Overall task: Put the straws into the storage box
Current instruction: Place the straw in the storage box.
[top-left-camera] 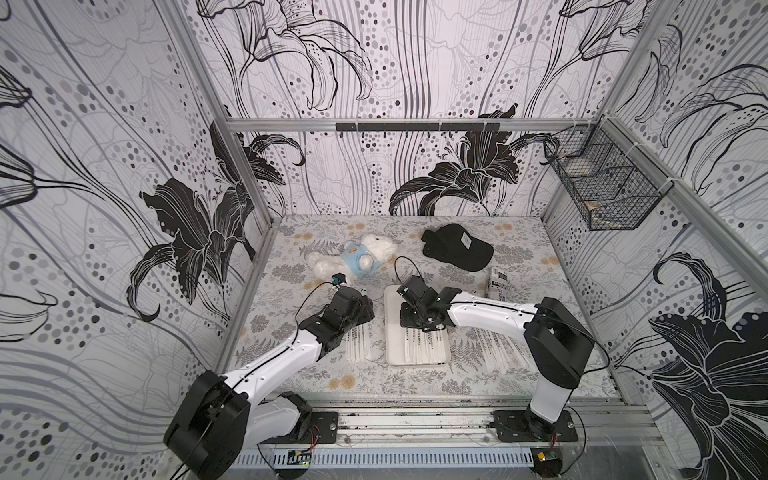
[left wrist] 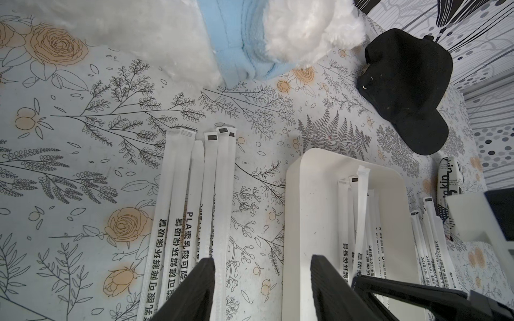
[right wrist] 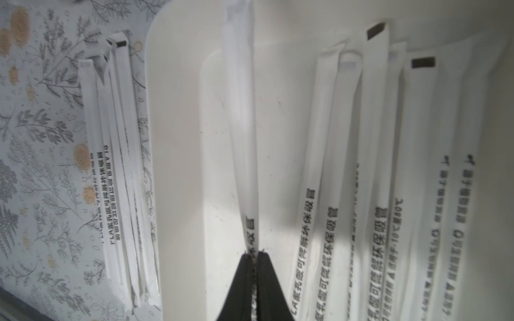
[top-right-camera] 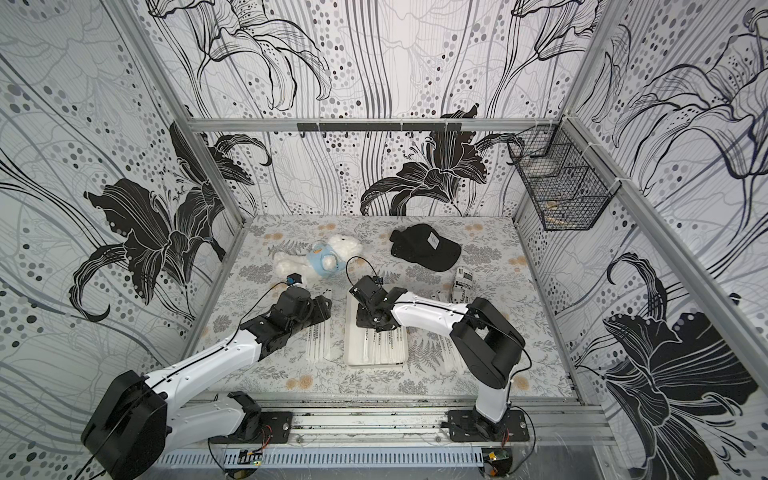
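Pinched between right fingers (right wrist: 239, 283): straw (right wrist: 240, 111), over storage box (right wrist: 172, 139), lengthwise to it. Left fingers (left wrist: 192, 291) spread over loose straws (left wrist: 178, 208) beside box.

Light: even, diffuse, cool white, overhead. Both top views: bright, soft faint shadows on counter (top-left-camera: 415, 386), straight lines bowed toward edges. Left wrist view: sharp, plush toy (left wrist: 139, 36) fur near blown out. Right wrist view: storage box (right wrist: 178, 139) interior shaded, one bright patch; straws (right wrist: 375, 139) at margin blurred, print smeared.

Robot lab cell: alu frame (top-left-camera: 282, 123), printed wall panels (top-left-camera: 104, 166), 2 arms (top-left-camera: 490, 309) on rail (top-left-camera: 415, 419).
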### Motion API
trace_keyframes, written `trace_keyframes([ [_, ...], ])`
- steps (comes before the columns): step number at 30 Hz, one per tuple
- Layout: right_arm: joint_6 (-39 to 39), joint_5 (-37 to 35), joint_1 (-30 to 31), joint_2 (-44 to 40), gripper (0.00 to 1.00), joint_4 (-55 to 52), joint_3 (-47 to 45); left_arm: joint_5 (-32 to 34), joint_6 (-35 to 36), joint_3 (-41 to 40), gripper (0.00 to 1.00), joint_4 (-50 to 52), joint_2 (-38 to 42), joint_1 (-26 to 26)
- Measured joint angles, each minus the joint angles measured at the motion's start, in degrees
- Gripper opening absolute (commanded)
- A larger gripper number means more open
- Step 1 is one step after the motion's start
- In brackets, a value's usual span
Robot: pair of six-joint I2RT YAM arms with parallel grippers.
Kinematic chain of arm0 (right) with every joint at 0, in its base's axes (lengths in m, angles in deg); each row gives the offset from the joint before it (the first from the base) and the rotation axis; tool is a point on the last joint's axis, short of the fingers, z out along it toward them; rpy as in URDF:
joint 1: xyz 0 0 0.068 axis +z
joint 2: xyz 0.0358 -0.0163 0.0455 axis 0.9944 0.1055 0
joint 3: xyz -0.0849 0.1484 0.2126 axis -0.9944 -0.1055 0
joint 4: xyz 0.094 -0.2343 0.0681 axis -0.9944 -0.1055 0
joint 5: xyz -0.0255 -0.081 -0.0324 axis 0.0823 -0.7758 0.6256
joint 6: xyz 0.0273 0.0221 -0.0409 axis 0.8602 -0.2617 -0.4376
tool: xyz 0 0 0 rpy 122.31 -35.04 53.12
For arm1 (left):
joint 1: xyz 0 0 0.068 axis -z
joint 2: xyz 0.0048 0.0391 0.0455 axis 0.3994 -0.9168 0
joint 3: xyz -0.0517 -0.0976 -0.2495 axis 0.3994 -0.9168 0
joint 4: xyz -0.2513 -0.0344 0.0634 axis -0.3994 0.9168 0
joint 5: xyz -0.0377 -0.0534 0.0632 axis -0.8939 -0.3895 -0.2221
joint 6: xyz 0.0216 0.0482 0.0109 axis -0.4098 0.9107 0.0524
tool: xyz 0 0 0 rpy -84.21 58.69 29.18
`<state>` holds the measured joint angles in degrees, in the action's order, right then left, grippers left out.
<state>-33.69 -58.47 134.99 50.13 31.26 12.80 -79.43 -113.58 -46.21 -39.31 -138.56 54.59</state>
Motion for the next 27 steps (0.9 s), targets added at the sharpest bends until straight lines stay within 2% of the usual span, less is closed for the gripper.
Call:
trace_keyframes([
  [20,-4.2,1.7,-2.5,1.6,0.09,0.1,-1.5,0.0,0.0,0.0,0.60,-0.3,-0.1,0.0],
  [27,-4.9,1.5,-2.5,1.6,0.18,-0.6,-1.5,0.0,0.0,0.0,0.60,-0.2,-0.1,0.0],
])
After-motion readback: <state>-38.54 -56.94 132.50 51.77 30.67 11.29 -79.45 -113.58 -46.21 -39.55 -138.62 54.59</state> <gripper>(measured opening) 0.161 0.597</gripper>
